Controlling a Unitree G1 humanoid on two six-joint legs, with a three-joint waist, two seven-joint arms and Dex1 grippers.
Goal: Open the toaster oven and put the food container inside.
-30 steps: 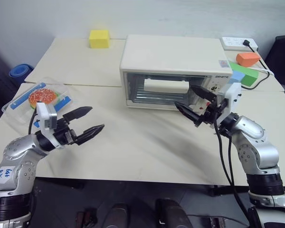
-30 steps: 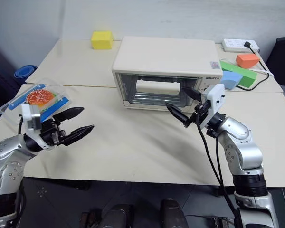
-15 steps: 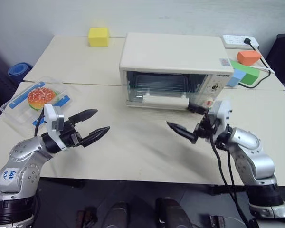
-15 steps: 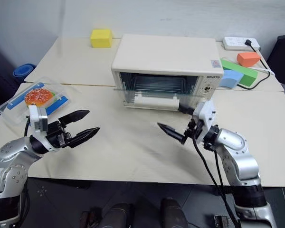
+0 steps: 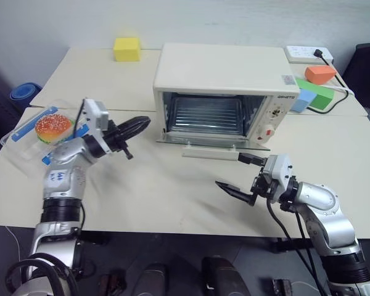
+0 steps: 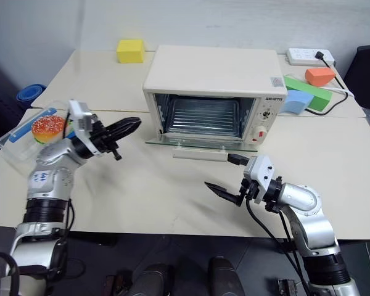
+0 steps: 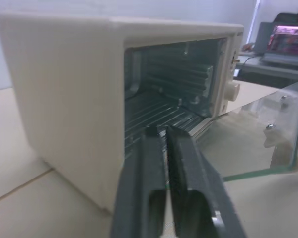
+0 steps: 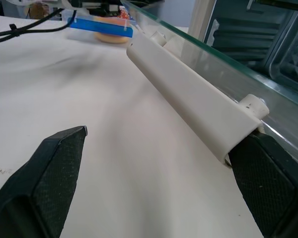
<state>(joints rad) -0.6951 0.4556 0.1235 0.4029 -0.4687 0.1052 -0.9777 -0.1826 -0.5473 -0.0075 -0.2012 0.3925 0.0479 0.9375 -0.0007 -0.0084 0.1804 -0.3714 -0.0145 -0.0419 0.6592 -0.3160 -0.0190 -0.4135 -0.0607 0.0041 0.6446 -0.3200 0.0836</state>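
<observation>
- Jaws: the left gripper (image 5: 137, 126), left of centre in the head view, has its fingers pressed together on nothing and points toward the oven's near corner; the right gripper (image 5: 240, 176), lower right, has its fingers spread wide and empty, one tip touching or just beside the end of the door handle (image 5: 210, 155).
- Toaster oven (image 5: 225, 68), upper centre: you see its glass door (image 5: 203, 142) only partly lowered and the wire rack (image 5: 205, 115) exposed, so the opening step looks unfinished.
- Food container (image 5: 40, 131), far left edge of the table (image 5: 172, 197): it lies flat, just behind the left arm, untouched.
- Handling: judge it light, thin-walled and slick; the lid may flex. Take it across a short side near a blue clip (image 5: 29, 122), squeeze gently, and keep it level so the burger (image 5: 53, 126) stays put.
- Clearance: the cavity looks low, so enter flat over the open door.
</observation>
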